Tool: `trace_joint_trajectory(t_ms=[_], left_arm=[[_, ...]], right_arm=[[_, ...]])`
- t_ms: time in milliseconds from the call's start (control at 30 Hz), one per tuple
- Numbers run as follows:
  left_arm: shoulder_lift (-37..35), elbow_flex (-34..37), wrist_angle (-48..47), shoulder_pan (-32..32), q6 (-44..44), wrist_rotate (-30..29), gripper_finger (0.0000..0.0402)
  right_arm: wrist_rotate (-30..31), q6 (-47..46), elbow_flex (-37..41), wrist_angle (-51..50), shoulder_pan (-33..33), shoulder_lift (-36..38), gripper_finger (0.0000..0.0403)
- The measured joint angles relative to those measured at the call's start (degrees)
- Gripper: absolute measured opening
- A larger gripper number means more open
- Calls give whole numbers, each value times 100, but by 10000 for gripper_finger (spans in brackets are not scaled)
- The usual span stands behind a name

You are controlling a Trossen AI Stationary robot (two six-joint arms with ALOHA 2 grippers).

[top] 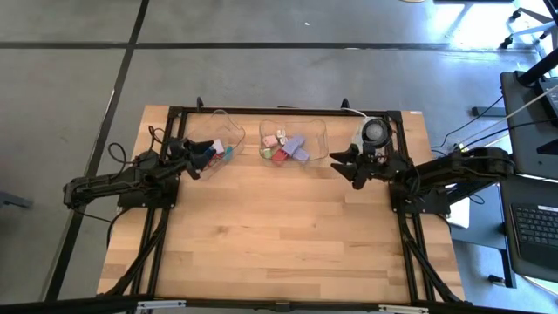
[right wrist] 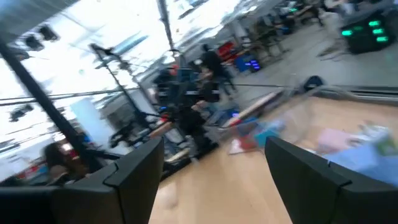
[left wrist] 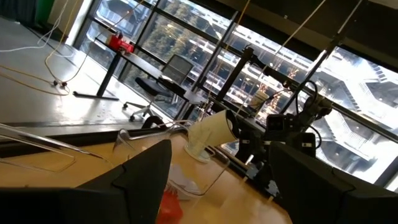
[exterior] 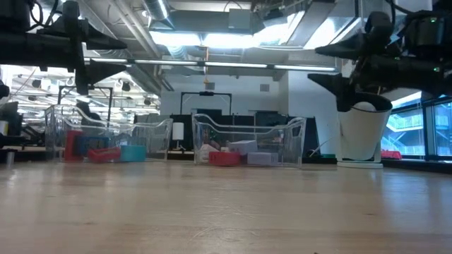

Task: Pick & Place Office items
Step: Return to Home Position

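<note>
The office items are small flat blocks in two clear trays at the table's far side. Lavender, red, pink, green and white ones [top: 288,148] lie in the middle tray [top: 316,131]. Teal and red ones [top: 224,153] lie in the left tray [top: 228,126]. My left gripper [top: 202,159] hovers open above the left tray's near left corner, pointing level toward the table's right. My right gripper [top: 343,167] hangs open above the table just right of the middle tray, pointing left. Both wrist views show empty gaps between the fingers: left gripper [left wrist: 217,171], right gripper [right wrist: 214,158].
A round white cup-like object with a dark centre [top: 375,131] stands at the far right, just behind my right gripper; it also shows in the low view [exterior: 364,130]. A black frame rail [top: 288,111] runs along the table's far edge. Bare wood [top: 279,235] spreads toward the near edge.
</note>
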State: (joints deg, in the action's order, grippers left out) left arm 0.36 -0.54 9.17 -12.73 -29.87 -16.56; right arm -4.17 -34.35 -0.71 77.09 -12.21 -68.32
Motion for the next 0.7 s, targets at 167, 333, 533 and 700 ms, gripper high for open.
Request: trace_joint_trajectory(t_ms=[167,333,533,700], left_arm=[[0,0,2,-1,-31,-21,267],[0,0,0,0,-42,-24,267],[0,0,0,-2,-44,-26,267],[0,0,0,-1,-44,-26,267]], right_arm=[[-463,77,-9,-4,2,306,283],[-900,274,-9,-37,-96,636,283],[-1615,175,-9,-360,-554,1109,283],[-2195,-75,-11,-388,-927,1499,283]])
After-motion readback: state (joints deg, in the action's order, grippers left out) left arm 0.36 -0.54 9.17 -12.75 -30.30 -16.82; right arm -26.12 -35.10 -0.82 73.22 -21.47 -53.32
